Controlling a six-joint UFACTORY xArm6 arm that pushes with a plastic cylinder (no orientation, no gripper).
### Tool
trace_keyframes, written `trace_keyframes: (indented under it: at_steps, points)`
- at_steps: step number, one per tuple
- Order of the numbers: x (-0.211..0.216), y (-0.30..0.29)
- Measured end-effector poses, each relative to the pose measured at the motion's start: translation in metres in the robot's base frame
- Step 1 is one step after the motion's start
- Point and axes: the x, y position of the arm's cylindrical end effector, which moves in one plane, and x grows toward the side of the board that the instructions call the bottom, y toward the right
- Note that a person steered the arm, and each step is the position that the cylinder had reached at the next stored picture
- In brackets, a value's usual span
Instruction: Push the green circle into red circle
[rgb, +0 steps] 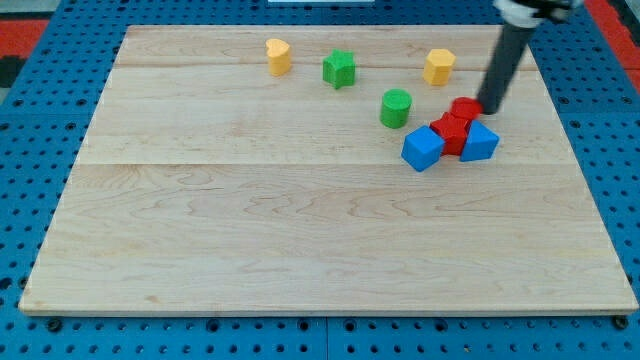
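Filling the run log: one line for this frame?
tip at view's right of red circle | green circle apart, to view's left of red circle | not yet pushed in

Green circle (396, 108) standing free on the counter (300, 250), open gap to the view's right before the red circle (465, 108), red cluster hemmed by blue blocks (422, 149) below, my tip (491, 107) touching its right.
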Motion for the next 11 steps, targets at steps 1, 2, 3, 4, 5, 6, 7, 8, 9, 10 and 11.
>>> trace_keyframes:
  at_steps: [1, 2, 3, 4, 5, 6, 7, 8, 9, 10, 11]
  points:
    - [0.000, -0.018]
    - [-0.026, -0.009]
    - [-0.054, -0.068]
    - [-0.025, -0.062]
    - [-0.021, -0.066]
    - [-0.023, -0.066]
    - [-0.016, -0.078]
    - [-0.016, -0.079]
    - [-0.029, -0.102]
    - [-0.012, -0.112]
    - [0.005, -0.112]
